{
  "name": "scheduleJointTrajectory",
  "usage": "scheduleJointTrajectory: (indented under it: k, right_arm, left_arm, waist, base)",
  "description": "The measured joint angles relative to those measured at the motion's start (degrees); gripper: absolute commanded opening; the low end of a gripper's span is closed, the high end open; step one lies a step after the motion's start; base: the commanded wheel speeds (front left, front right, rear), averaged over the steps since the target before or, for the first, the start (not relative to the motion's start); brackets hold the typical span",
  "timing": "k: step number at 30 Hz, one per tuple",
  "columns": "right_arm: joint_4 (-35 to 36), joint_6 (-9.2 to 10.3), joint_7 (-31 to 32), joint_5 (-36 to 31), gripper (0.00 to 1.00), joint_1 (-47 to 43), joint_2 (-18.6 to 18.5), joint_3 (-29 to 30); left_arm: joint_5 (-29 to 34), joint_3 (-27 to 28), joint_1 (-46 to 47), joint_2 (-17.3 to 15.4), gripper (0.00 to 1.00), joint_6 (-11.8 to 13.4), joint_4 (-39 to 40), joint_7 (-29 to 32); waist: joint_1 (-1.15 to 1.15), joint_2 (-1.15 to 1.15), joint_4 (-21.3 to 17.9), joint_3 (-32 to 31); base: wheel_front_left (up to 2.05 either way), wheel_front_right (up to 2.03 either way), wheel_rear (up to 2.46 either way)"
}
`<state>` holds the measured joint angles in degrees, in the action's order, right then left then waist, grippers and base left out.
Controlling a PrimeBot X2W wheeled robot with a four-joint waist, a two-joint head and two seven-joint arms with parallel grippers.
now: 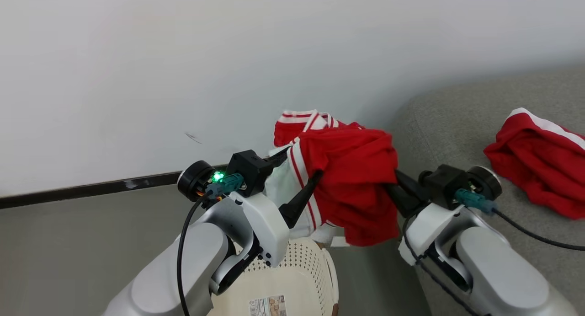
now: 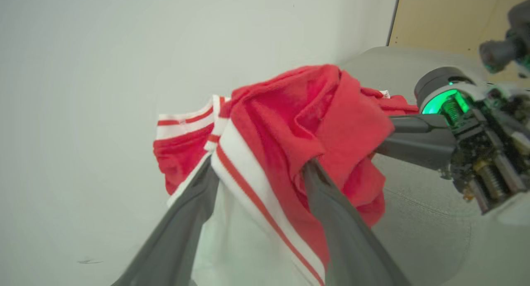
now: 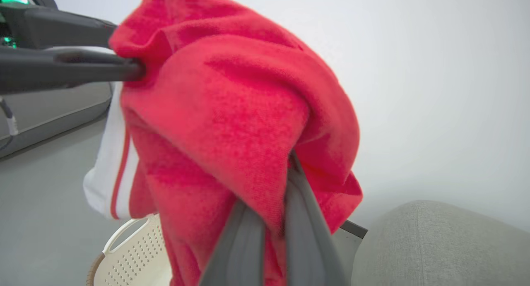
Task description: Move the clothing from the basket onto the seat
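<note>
A red garment with white striped trim (image 1: pixel 352 183) hangs bunched in the air between both grippers, above the cream perforated basket (image 1: pixel 301 270). My left gripper (image 1: pixel 299 169) is opening at its white-striped side, fingers wide apart. My right gripper (image 1: pixel 395 179) is shut on the red side, fingers close together in the fabric (image 3: pixel 232 112). The grey sofa (image 1: pixel 457 124) is just right of the basket, and a second red and white garment (image 1: pixel 534 165) lies on its seat. The basket's label (image 1: pixel 267 305) shows on its bare bottom.
A white wall stands close behind, with a dark baseboard (image 1: pixel 91 188) above the grey floor (image 1: pixel 68 252) on the left. A tan wooden panel (image 2: pixel 447 17) rises beyond the sofa in the left wrist view.
</note>
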<state>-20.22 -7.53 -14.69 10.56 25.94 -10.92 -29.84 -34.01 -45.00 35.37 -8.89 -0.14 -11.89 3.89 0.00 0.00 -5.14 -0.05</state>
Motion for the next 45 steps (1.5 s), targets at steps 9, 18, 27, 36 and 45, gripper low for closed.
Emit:
scheduleJointTrajectory:
  k: [9, 18, 27, 36, 45]
  right_arm:
    - [2.0, -0.01, 0.0, 0.1, 0.0, -1.2, -3.4, 8.5]
    - [4.8, 0.0, 0.0, 0.0, 0.0, -5.8, -6.9, 16.9]
    - [7.4, 0.0, 0.0, 0.1, 0.0, -8.4, -8.7, 22.0]
    - [8.7, -0.01, 0.0, 0.1, 0.0, -6.7, -9.9, 17.3]
    - [8.8, -0.01, 0.7, 1.6, 0.0, 7.5, -14.7, 17.4]
  left_arm:
    - [-1.3, 0.0, -1.4, 1.2, 1.0, -0.1, -0.5, -2.4]
    - [-1.3, -0.9, -3.3, 2.5, 1.0, -0.6, -1.4, -4.8]
    - [-1.3, -1.4, -4.4, 3.3, 1.0, -0.6, -1.7, -6.6]
    - [-1.2, -1.8, -4.4, 3.5, 1.0, -0.3, -1.8, -7.5]
    - [-0.6, -1.8, -4.4, 3.0, 1.0, 0.8, -1.8, -7.5]
  waist:
    - [0.0, 0.0, -3.0, -0.1]
    - [0.0, 0.0, -6.8, -0.2]
    - [0.0, 0.0, -10.6, 0.1]
    - [0.0, 0.0, -13.5, 1.6]
    - [0.0, 0.0, -15.0, 4.6]
  base:
    - [0.0, 0.0, 0.0]
    - [0.0, 0.0, 0.0]
    - [0.0, 0.0, 0.0]
    - [0.0, 0.0, 0.0]
    - [0.0, 0.0, 0.0]
